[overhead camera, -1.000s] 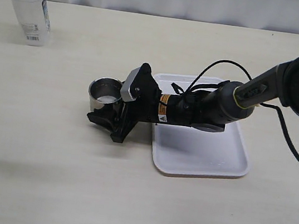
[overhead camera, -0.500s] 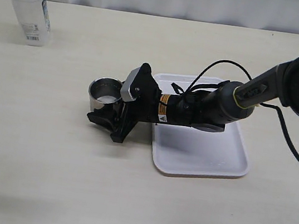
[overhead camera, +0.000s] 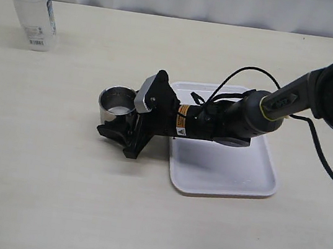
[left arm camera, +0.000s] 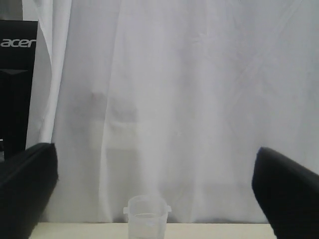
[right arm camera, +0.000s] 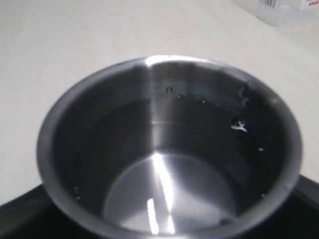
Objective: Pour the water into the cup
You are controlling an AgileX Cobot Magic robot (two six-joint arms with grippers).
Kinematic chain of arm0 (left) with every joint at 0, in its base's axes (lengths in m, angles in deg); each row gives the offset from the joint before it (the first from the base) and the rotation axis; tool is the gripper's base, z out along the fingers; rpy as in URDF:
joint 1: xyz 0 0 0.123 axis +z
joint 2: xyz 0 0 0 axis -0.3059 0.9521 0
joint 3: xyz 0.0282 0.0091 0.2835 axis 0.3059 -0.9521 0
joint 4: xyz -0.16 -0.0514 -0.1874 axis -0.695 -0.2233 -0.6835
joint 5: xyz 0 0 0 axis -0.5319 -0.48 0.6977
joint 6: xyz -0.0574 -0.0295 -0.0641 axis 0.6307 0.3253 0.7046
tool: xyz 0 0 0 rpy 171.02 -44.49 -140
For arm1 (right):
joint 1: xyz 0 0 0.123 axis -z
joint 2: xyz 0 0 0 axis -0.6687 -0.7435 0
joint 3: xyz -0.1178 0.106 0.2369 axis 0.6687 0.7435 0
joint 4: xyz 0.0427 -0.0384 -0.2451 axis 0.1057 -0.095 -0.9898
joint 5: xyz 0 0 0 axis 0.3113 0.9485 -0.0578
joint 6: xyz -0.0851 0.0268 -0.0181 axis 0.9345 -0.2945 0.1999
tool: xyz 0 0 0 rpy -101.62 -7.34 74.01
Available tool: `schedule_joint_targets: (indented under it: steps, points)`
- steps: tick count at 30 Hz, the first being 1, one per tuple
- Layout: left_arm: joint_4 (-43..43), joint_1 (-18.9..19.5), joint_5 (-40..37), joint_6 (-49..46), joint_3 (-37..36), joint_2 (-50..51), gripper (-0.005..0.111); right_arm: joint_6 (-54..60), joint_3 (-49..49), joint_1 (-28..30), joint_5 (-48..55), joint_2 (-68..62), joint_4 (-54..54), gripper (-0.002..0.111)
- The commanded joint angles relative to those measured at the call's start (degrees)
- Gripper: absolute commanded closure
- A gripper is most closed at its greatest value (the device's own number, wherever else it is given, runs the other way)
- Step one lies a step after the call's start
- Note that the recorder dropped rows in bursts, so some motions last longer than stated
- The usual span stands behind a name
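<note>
Cup (overhead camera: 116,106) one, tray (overhead camera: 229,168) one, container (overhead camera: 30,7) one

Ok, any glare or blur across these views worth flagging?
Right wrist view: bright glare streaks inside the cup. Left wrist view: plastic container soft, washed out against the curtain. Exterior view: even lighting, soft shadows.

Right arm (overhead camera: 242,120) mid-frame is showing black housing, yellow-green ring (overhead camera: 280,104), orange label (overhead camera: 181,125), black cable (overhead camera: 250,70), grey bracket (overhead camera: 148,93); left gripper (left arm camera: 157,196) fingers (left arm camera: 25,191) black.
</note>
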Motion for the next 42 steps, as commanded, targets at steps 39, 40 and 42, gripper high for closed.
schedule_joint_targets:
  steps: [39,40,42]
  points:
    - [-0.31,-0.47,-1.62,2.01,-0.29,-0.78,0.002,0.28,0.02,-1.97,1.07,0.11,8.25,0.104]
    - [-0.31,-0.47,-1.62,2.01,-0.29,-0.78,0.002,0.28,0.02,-1.97,1.07,0.11,8.25,0.104]
    - [0.52,-0.47,-1.52,1.04,-0.29,-0.78,0.002,0.28,0.02,-1.97,1.07,0.11,8.25,0.104]
